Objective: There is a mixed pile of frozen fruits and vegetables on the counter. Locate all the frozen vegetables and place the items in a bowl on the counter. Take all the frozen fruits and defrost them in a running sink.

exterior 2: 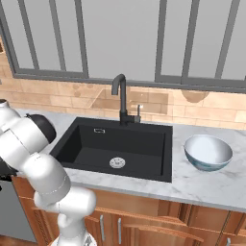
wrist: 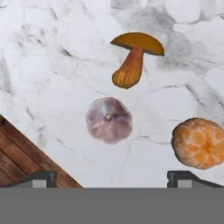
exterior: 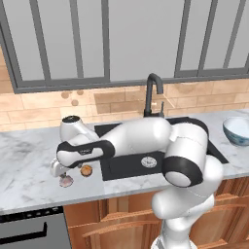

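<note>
Item: sink [exterior 2: 115, 146], matte black basin sunk in the counter [exterior 2: 206, 185], taken as the landmark; its drain is bare, the basin holds no food, and no water is seen running from the gooseneck faucet [exterior 2: 121, 98]. Item: bowl [exterior 2: 208, 152], white with a blue tint, stands on the marble just to the right of the sink, nothing visible inside it, evidently set there to receive the vegetables. Item: pile, on the marble to the left of the sink, near the counter's front edge, pieces loose and apart from one another. Pale pinkish bulb [wrist: 108, 120], a vegetable, lies directly under the hand. Brown mushroom [wrist: 134, 59], the other vegetable, lies on its side just beyond the bulb. Orange ball [wrist: 201, 142], a fruit, sits beside the bulb on the sink's side. The dark olive fruit cannot be made out. Item: gripper [wrist: 112, 177], hovers over the pile left of the sink, jaws spread wide and holding nothing, the bulb lying between the finger lines; judged a pre-grasp stance for the bulb. Status: nothing sorted yet; bulb and mushroom are due across the sink to the bowl, the fruits into the basin.
</note>
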Available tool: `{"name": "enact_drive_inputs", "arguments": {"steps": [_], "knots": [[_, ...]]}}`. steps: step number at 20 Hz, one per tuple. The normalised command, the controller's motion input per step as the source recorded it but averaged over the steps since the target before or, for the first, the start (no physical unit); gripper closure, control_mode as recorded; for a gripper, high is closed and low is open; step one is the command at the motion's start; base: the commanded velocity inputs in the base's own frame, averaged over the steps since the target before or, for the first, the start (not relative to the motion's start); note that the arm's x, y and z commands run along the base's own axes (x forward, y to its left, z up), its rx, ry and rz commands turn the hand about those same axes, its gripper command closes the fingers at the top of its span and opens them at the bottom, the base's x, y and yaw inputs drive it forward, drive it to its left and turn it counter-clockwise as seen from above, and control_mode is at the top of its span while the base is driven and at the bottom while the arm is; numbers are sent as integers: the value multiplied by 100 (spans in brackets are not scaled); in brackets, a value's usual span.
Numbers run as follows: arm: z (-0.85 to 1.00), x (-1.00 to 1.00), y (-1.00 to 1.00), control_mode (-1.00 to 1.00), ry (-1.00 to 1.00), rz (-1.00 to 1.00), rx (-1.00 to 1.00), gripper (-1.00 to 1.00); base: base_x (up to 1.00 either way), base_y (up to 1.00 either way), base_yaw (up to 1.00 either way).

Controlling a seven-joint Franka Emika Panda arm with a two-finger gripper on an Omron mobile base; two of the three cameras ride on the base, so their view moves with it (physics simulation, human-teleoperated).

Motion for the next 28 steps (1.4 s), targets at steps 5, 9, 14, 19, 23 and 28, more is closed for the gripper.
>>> {"name": "enact_drive_inputs", "arguments": {"steps": [5, 9, 14, 19, 23, 28], "knots": [[-9, 11, 5, -100, 0, 0, -1, -100, 0, 0, 0], [-16, 4, 11, -100, 1, 0, -1, -100, 0, 0, 0], [-16, -1, 19, -100, 3, 0, -2, -100, 0, 0, 0], [-14, 0, 12, -100, 1, 0, -1, -100, 0, 0, 0], [-10, 1, 5, -100, 2, 0, 0, -100, 0, 0, 0], [-15, 5, 0, -100, 1, 0, 0, -100, 0, 0, 0]]}}
